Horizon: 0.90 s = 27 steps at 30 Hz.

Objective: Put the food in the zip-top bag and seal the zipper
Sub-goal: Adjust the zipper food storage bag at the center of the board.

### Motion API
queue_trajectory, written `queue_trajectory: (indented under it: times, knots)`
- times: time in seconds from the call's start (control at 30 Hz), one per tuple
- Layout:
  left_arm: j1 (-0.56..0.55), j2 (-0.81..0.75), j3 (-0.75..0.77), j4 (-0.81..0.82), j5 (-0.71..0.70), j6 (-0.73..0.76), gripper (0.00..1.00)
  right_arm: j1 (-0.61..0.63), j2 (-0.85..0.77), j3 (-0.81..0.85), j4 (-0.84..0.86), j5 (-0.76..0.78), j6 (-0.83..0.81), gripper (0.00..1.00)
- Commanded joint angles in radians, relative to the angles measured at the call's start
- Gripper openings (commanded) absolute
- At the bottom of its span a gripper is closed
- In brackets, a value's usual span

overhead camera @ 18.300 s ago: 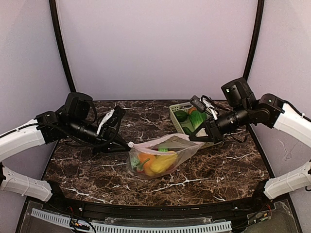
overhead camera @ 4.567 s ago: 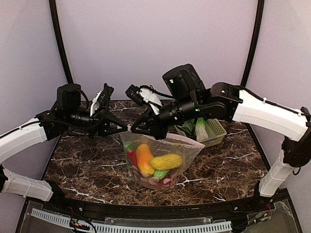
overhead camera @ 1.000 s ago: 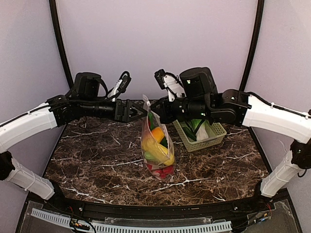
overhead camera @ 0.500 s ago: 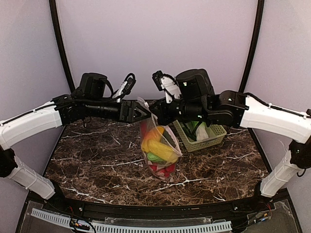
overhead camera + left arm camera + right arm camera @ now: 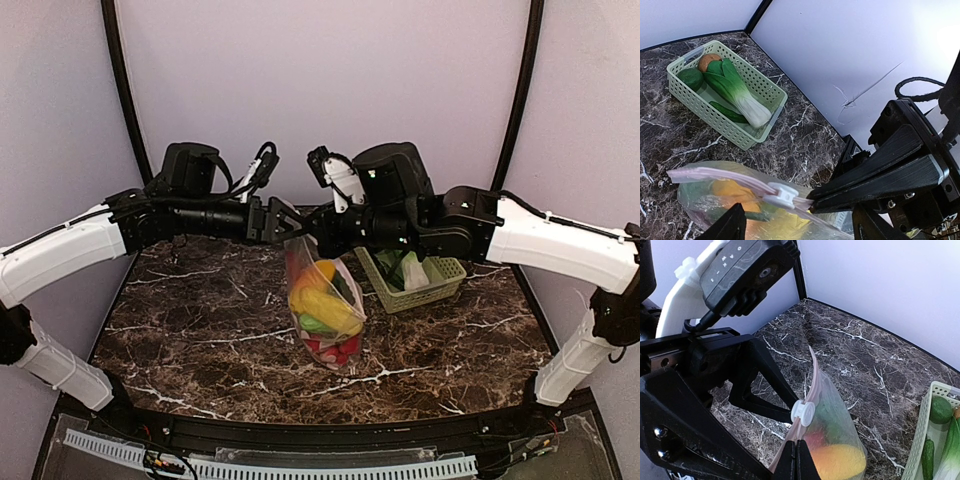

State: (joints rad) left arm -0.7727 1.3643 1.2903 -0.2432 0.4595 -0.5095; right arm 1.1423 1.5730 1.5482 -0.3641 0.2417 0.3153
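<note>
Right fingers pinch the zipper; left fingers, spread astride the slider, must clamp and pull to seal.

Dark marble table; pale green basket on right rear; zip-top bag bottom touching centre.

Your top camera looks down from above and behind the arm bases, taking in the whole tabletop from afar. Your left wrist camera sits close, facing right toward the basket; your right wrist camera faces left, equally close. All three share the zip-top bag.
</note>
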Motion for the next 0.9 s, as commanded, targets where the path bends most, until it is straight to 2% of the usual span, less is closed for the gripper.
queue_trajectory:
  times: [0.0, 0.13, 0.3, 0.43, 0.67, 0.87]
  knots:
    - [-0.006, 0.004, 0.015, -0.03, -0.009, -0.009, 0.71, 0.011, 0.005, 0.021, 0.068, -0.035, 0.02, 0.0]
    - [-0.007, 0.005, 0.009, -0.031, -0.01, -0.012, 0.55, 0.012, 0.014, 0.016, 0.078, -0.031, 0.035, 0.0]
    - [-0.006, -0.015, -0.025, -0.039, -0.032, -0.014, 0.46, 0.011, 0.018, 0.009, 0.077, -0.006, 0.048, 0.0]
    - [-0.006, -0.02, -0.034, -0.061, -0.043, -0.01, 0.35, 0.014, 0.018, 0.006, 0.076, 0.013, 0.051, 0.0]
    - [-0.006, -0.032, -0.07, -0.059, -0.056, -0.017, 0.3, 0.015, 0.009, -0.003, 0.07, 0.046, 0.052, 0.0]
    - [-0.006, -0.036, -0.087, -0.04, -0.057, -0.025, 0.16, 0.016, 0.01, -0.009, 0.067, 0.057, 0.054, 0.0]
